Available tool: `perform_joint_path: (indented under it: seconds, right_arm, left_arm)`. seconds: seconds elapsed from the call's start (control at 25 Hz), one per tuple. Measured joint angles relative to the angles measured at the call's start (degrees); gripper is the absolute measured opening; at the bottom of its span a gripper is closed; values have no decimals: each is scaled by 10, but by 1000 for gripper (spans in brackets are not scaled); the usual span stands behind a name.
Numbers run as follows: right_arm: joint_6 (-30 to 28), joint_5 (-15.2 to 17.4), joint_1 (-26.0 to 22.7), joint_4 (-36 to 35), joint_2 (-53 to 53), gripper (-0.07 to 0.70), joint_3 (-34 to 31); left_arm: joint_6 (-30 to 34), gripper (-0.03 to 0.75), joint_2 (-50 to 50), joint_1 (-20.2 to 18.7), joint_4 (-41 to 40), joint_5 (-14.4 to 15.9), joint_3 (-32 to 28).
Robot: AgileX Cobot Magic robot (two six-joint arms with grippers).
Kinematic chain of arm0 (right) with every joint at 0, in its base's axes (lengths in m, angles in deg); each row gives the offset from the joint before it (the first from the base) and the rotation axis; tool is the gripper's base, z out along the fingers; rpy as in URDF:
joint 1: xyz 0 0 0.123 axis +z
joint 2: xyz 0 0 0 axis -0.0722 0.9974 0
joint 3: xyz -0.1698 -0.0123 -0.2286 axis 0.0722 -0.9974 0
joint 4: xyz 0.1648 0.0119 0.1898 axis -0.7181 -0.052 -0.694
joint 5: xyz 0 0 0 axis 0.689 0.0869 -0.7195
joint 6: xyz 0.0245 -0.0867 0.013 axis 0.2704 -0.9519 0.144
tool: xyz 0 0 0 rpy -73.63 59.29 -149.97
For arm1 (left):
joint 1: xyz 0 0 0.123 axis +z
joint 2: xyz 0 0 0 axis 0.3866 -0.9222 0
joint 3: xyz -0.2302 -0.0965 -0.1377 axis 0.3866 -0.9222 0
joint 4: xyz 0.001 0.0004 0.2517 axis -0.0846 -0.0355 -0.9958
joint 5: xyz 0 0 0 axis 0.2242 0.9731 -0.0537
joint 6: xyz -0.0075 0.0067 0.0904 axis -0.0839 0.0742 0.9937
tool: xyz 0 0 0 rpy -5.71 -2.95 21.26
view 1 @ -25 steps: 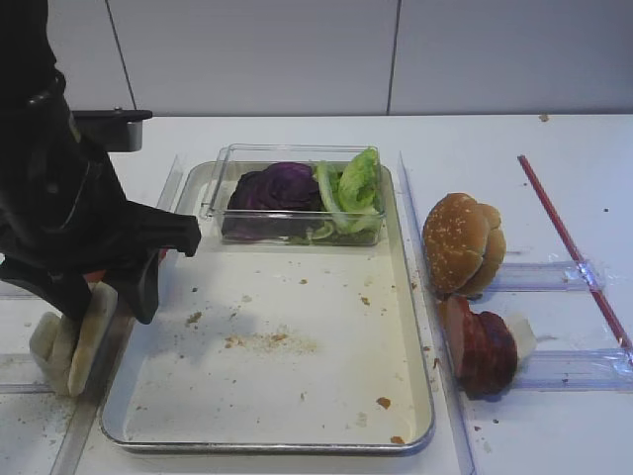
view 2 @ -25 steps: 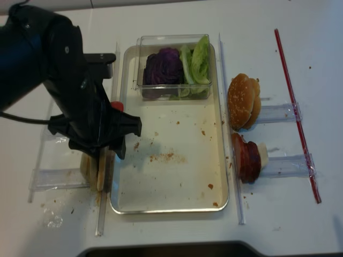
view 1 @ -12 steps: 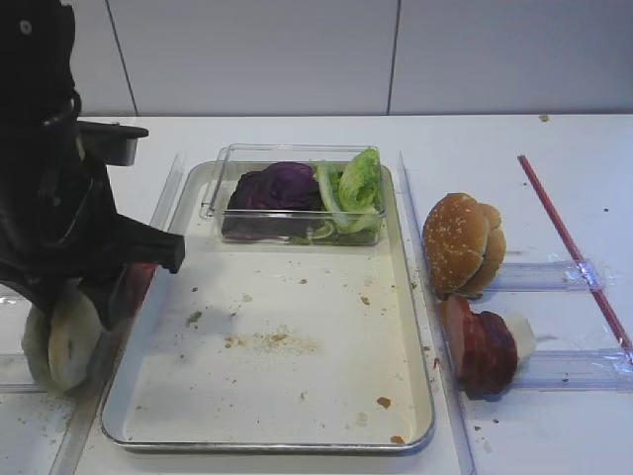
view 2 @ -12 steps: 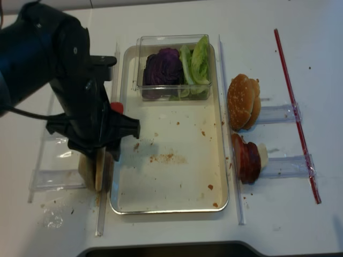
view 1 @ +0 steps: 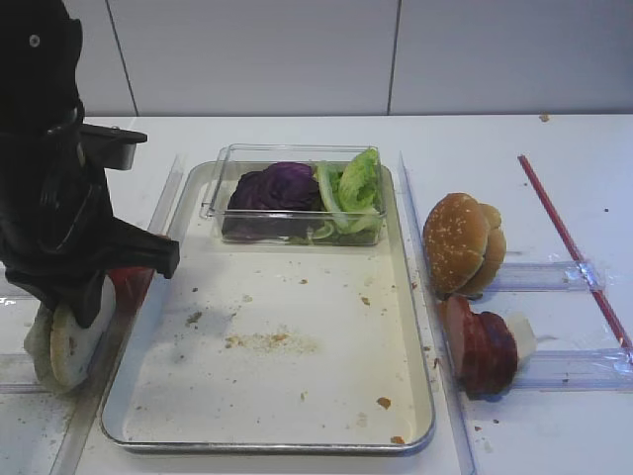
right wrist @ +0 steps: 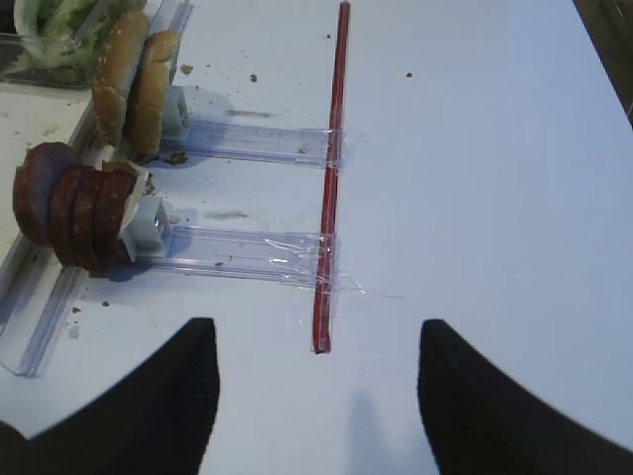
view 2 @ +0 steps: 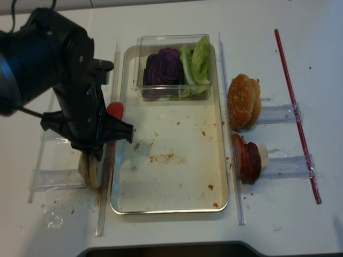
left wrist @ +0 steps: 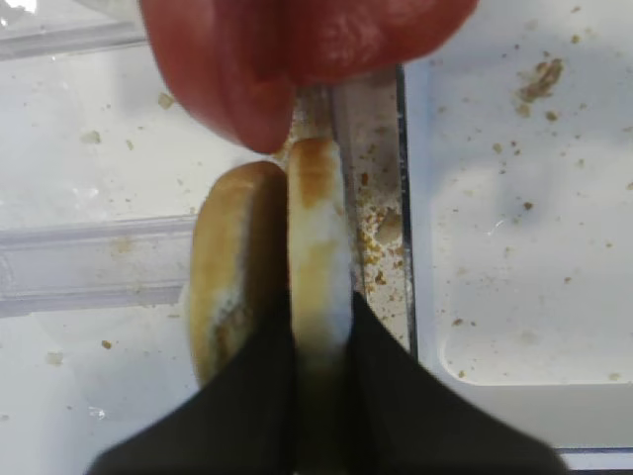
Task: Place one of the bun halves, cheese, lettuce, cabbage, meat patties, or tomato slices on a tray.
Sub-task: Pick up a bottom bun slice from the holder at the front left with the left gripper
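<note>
1. The left tool [left wrist: 318, 341] is pressed together on a flat bun half [left wrist: 316, 247], pinching it edge-up, just left of the tray [view 1: 415, 327] on the worktop [view 1: 554, 178].
2. A second bun piece [left wrist: 227, 267] stands against the gripped one, on its outer side.
3. Red tomato slices [view 2: 114, 110] stand just beyond the buns, beside the tray's left rim.
4. A clear box [view 1: 297, 153] at the tray's far end holds purple cabbage [view 1: 277, 186] and lettuce [view 1: 358, 183].
5. Right of the tray stand a sesame bun [view 1: 460, 242] and meat patties [view 1: 482, 346].
6. The right tool [right wrist: 312, 396] hangs spread above the bare worktop, holding nothing.
</note>
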Motion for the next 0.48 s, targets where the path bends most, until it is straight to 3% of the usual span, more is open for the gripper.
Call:
perform_joint_path:
  seconds: [0.48]
  right_arm:
    - [0, 0, 0, 0, 0, 480, 0]
  left_arm:
    - [0, 57, 0, 0, -8, 2, 31]
